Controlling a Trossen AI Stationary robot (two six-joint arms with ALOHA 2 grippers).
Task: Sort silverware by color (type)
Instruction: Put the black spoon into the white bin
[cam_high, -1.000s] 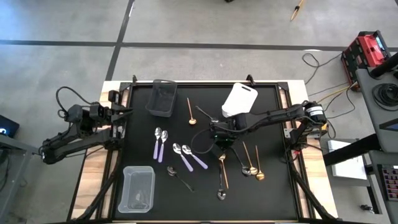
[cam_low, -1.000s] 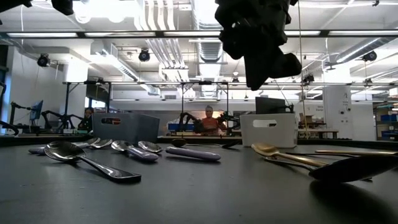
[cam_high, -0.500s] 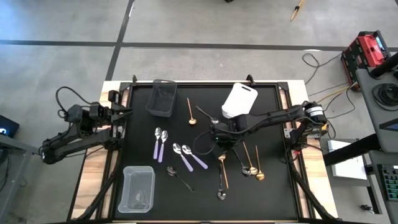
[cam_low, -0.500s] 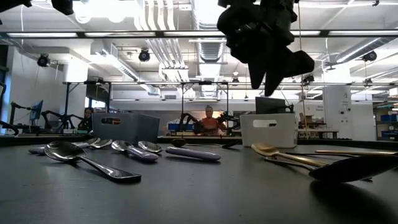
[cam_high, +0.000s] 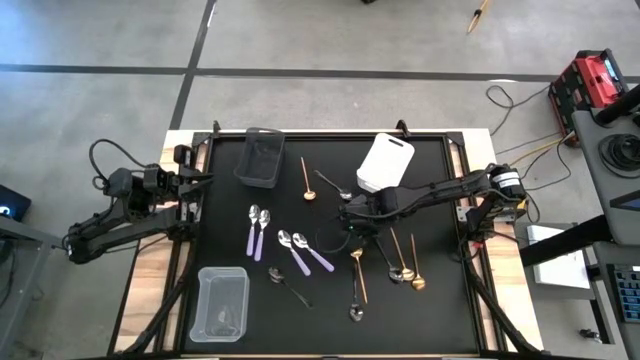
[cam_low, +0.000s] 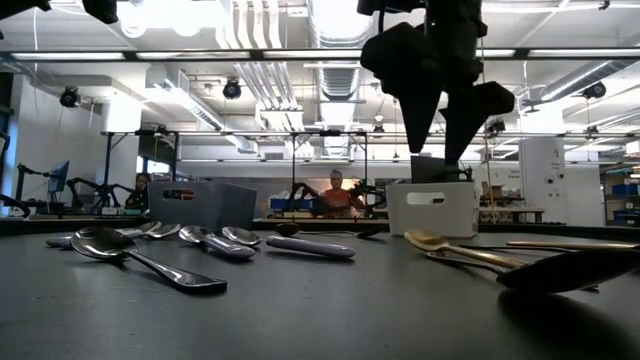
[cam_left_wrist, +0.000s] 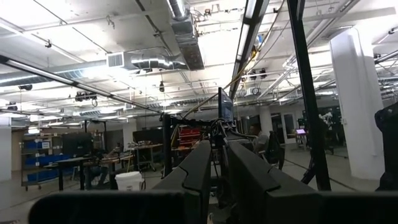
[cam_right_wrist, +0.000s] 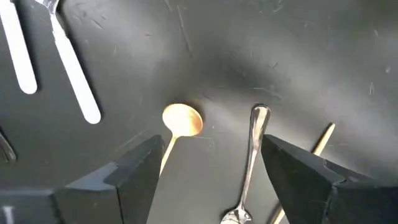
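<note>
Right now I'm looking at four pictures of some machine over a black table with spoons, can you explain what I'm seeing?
It is a robot with two dark arms at a black table, each ending in a two-finger pincer. One picture looks straight down, one looks level across the table top, and two come from cameras on the arms' wrists. The right pincer hangs open above the middle of the table, holding nothing; its wrist camera looks down on a gold spoon and a silver spoon between its fingers. The left pincer waits at the table's left edge, holding nothing. On the table lie lilac-handled spoons, more gold and silver ones, a dark bin, a white bin and a clear bin.
</note>
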